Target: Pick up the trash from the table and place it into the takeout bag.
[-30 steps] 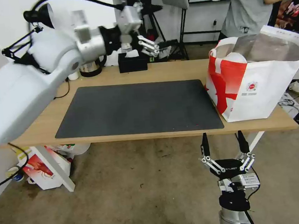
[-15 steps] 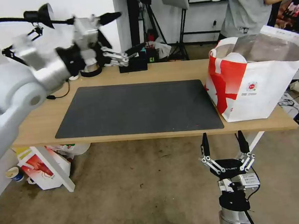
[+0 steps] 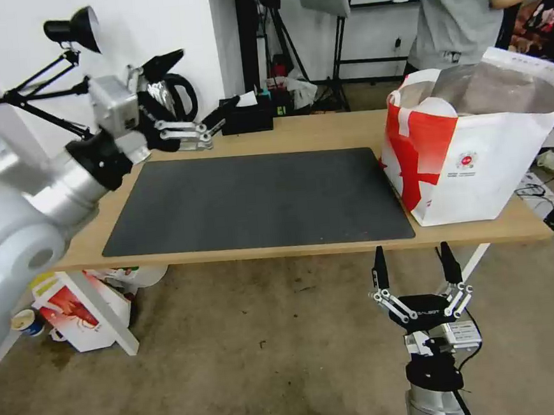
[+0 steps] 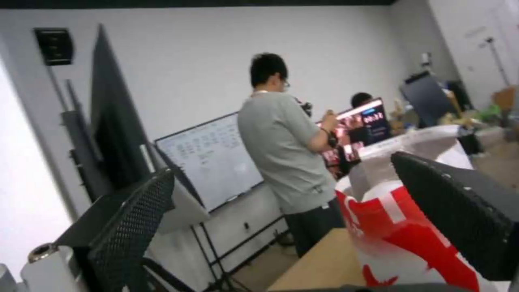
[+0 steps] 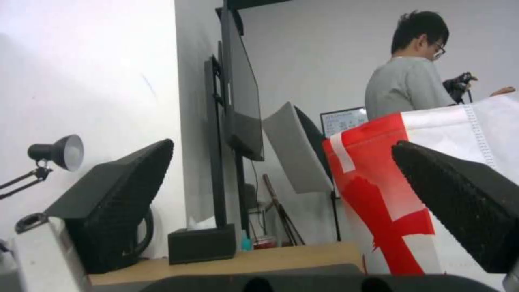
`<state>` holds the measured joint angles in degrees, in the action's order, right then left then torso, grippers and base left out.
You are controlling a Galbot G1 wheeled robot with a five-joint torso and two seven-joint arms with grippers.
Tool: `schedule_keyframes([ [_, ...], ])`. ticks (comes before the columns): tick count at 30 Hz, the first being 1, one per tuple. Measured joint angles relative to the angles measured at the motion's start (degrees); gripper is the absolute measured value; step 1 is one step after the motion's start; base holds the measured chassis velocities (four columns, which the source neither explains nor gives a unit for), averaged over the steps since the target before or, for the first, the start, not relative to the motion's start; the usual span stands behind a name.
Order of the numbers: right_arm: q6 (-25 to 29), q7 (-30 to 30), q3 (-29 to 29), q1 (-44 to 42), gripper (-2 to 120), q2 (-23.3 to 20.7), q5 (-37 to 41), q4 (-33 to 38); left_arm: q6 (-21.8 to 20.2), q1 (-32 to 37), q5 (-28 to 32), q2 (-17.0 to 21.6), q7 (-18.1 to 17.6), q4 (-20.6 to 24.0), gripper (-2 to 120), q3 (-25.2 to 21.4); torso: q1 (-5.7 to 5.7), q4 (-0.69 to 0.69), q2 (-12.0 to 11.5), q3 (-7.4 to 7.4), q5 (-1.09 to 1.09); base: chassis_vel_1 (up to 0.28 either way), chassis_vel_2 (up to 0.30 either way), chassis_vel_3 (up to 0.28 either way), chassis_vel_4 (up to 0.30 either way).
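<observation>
The left gripper (image 3: 195,81) hangs spread and empty at the frame's upper left, above the table's (image 3: 322,130) far corner, well apart from the takeout bag (image 3: 477,153) standing at right; the right gripper (image 3: 414,266), jaws parted, holds nothing below the table's near edge.

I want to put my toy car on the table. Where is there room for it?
The dark grey mat is bare, and so is much of the wood strip of the table behind it. It gets crowded on the right, where the takeout bag stands, and at the back left, where the open left claw hangs near the black tissue box.
</observation>
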<state>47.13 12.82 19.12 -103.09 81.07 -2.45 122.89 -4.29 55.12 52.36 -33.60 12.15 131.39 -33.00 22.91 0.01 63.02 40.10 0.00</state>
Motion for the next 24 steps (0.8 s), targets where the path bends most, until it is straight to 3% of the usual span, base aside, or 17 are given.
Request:
schedule_keyframes([
  [6, 0.0, 0.0, 0.0, 0.0, 100, 0.0, 0.0, 0.0, 0.0, 3.9, -1.2, -3.8, -3.2, 2.4, 100, -3.2, 0.00, -0.02, 0.0, 0.00, 0.00, 0.000, 0.000, 0.000, 0.000],
  [9, 0.0, 0.0, 0.0, 0.0, 100, 0.0, 0.0, 0.0, -0.1, 6.5, -3.6, -8.2, -7.5, 4.8, 100, -4.8, 0.01, -0.02, 0.0, 0.00, 0.01, 0.000, 0.000, 0.000, 0.000],
  [14, 0.0, 0.0, 0.0, 0.0, 100, 0.0, 0.0, 0.0, -0.2, 9.3, -6.7, -11.9, -9.7, 6.0, 100, -6.1, 0.00, -0.02, 0.0, 0.00, 0.01, 0.000, 0.000, 0.000, 0.000],
  [17, 0.0, 0.0, 0.0, 0.0, 100, 0.0, 0.0, 0.0, -0.1, 12.8, -9.6, -16.1, -12.3, 7.8, 100, -7.3, 0.01, -0.01, 0.0, 0.00, 0.01, 0.000, 0.000, 0.000, 0.000],
  [24, 0.0, 0.0, 0.0, 0.0, 100, 0.0, 0.0, 0.0, 1.1, 17.5, -13.7, -20.4, -13.5, 9.7, 100, -9.2, 0.01, -0.02, 0.0, 0.00, 0.01, 0.000, 0.000, 0.000, 0.000],
])
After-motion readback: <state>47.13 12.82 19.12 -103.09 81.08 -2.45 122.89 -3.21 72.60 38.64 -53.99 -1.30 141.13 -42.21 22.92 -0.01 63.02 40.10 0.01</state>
